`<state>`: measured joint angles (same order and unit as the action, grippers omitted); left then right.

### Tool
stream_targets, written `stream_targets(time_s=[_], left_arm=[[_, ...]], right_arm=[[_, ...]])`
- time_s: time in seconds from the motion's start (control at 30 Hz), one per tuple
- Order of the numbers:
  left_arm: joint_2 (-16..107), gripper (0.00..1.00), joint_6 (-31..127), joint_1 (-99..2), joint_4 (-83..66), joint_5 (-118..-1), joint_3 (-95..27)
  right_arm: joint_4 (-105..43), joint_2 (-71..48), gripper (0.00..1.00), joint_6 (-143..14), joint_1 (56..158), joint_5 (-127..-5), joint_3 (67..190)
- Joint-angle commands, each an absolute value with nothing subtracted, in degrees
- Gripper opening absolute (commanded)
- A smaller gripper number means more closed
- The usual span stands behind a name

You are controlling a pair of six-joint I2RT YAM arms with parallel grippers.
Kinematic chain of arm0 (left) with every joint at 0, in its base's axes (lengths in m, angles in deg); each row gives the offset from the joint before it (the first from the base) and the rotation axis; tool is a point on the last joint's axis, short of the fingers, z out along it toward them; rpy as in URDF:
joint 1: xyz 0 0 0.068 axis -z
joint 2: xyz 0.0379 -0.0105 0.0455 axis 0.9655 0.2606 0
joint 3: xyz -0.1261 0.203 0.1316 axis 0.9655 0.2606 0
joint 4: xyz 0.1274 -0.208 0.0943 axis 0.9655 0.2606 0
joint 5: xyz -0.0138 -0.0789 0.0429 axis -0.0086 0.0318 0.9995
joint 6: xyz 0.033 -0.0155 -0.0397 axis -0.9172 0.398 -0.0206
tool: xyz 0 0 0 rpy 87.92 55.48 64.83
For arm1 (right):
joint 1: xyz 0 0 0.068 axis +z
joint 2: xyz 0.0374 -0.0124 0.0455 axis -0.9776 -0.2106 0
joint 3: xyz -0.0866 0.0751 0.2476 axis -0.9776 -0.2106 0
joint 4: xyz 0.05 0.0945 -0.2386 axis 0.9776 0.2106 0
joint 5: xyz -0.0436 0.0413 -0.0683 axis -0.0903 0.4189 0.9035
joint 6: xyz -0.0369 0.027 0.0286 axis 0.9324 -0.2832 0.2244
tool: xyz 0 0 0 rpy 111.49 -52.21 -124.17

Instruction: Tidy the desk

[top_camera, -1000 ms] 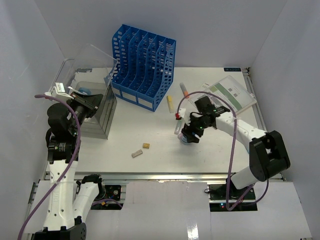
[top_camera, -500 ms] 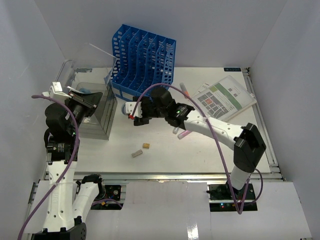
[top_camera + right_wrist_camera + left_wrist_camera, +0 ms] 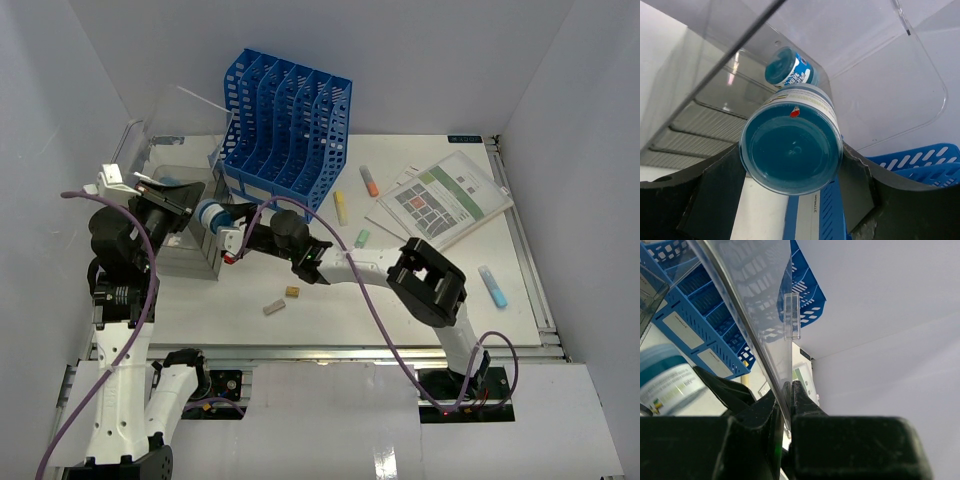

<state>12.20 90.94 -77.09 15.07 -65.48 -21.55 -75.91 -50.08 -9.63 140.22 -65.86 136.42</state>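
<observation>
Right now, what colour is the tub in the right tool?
Teal-blue tub with a pale label band; clearest in the right wrist view.

Left arm (image 3: 116, 398), right arm (image 3: 362, 265): white shells, black joints, purple cables (image 3: 380, 330); left hand (image 3: 786, 395) black.

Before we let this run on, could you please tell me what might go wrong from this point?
1. The left gripper pinches the clear lid only at its edge; a slip could drop the lid onto the blue jar.
2. The right gripper holds that jar at the clear bin's opening and may clip its wall.
3. A second jar already lies inside; the new one could knock it.
</observation>
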Motion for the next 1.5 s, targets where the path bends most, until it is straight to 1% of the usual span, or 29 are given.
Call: stream_targets(time_s=[0.0,0.17,0.2,0.23,0.27,0.43,0.47,0.6,0.67,0.7,0.83,0.97,1.03,1.1,1.17,1.37,1.47], left_arm=[[9.47,0.14,89.24,-77.09,9.74,-67.77,-24.76],[8.44,0.14,89.23,-77.09,10.31,-67.25,-24.52],[8.37,0.14,89.24,-77.09,10.37,-67.34,-24.45],[8.33,0.14,89.29,-77.12,10.41,-67.42,-24.38],[8.32,0.14,89.43,-77.18,10.4,-67.43,-24.29],[7.72,0.14,89.86,-77.09,10.32,-67.42,-23.18],[7.71,0.14,89.86,-77.17,10.4,-67.34,-23.18],[7.54,0.14,89.88,-77.09,10.56,-67.24,-23.05],[7.55,0.14,89.95,-77.09,10.48,-67.24,-22.88],[7.62,0.14,89.95,-77.09,10.42,-67.24,-22.75],[7.41,0.14,90.45,-77.09,9.93,-67.35,-21.77],[7.06,0.14,90.22,-77.13,10.47,-66.99,-20.99],[7.01,0.14,89.72,-77.16,11.05,-66.93,-20.44],[6.99,0.14,89.03,-77.09,11.83,-67.22,-19.38],[6.92,0.14,88.26,-77.13,13.17,-67.79,-18.04],[7.32,0.15,85.92,-77.09,18.73,-69.5,-14.26],[7.47,0.18,85.44,-77.1,21.57,-69.99,-12.71]], right_arm=[[-89.4,-53.23,0.08,-11.11,141.01,-62.39,146.05],[-88.13,-57.38,0.08,-11.56,141.21,-62.34,151.48],[-87.73,-57.72,0.09,-11.58,141.21,-62.7,151.65],[-87.59,-57.94,0.12,-11.58,141.21,-63.36,151.6],[-87.91,-58.02,0.18,-11.56,141.22,-64.37,151.28],[-88.54,-59.06,0.34,-11.75,141.56,-66.5,150.46],[-88.61,-59.22,0.4,-11.83,141.71,-66.5,150.54],[-89.4,-59.84,0.82,-10.98,141.8,-67.43,150.36],[-89.25,-59.71,0.94,-10.63,141.72,-67.29,150.22],[-88.93,-59.45,0.97,-10.3,141.66,-67.29,149.89],[-88.36,-56.91,0.91,-10.29,141.56,-67.34,146.95],[-86.68,-51.84,0.9,-10.49,141.17,-67.08,141.78],[-83.02,-49.27,0.9,-10.18,140.79,-67.47,138.94],[-74.47,-43.61,0.9,-9.3,139.82,-69.82,135.06],[-65.09,-39.0,0.91,-8.96,138.66,-71.65,133.73],[-33.34,-30.3,0.96,-10.93,134.25,-78.4,133.09],[-22.13,-27.65,0.96,-10.04,132.66,-84.09,134.37]])
